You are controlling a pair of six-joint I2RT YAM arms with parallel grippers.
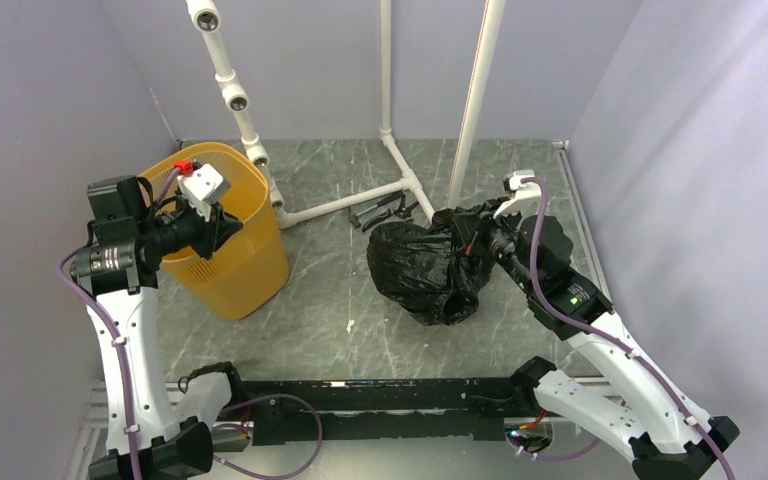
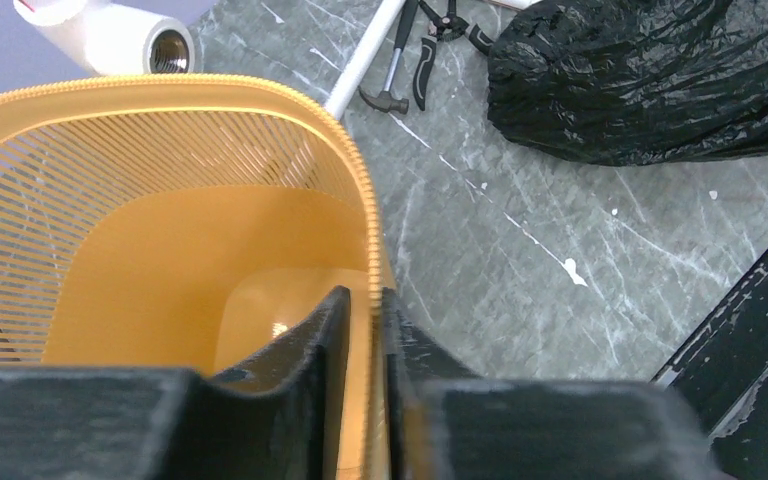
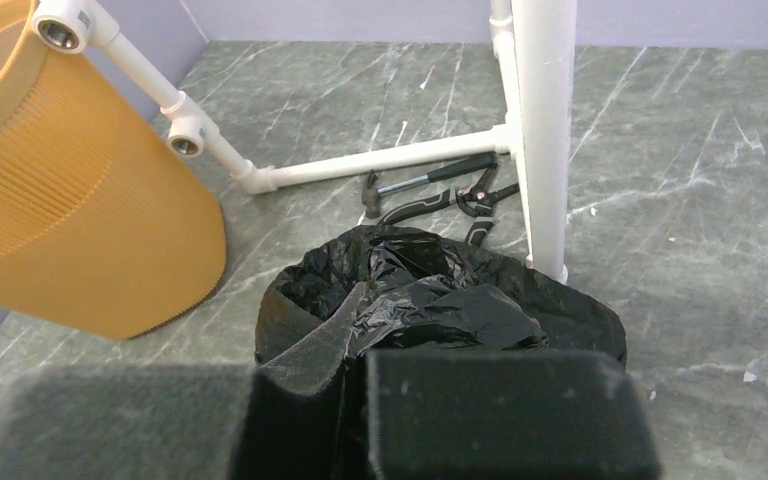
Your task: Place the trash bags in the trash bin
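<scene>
Left hand pinches the yellow-orange trash bin's rim between nearly closed fingers. Right hand is clamped on the black trash bag, which sits on the table right of the bin.

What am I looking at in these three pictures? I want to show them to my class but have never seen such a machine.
These are two robot arms bolted at the near edge of a grey marbled table. One picture looks down from above; the other two come from small cameras on each wrist.

The left pincer straddles the rim of the yellow-orange trash bin, one finger inside and one outside. The right pincer is shut on the crumpled black trash bag, which rests on the table, not yet in the bin.

Behind them stands a white pipe frame, with a hammer and pliers lying beside it.
</scene>
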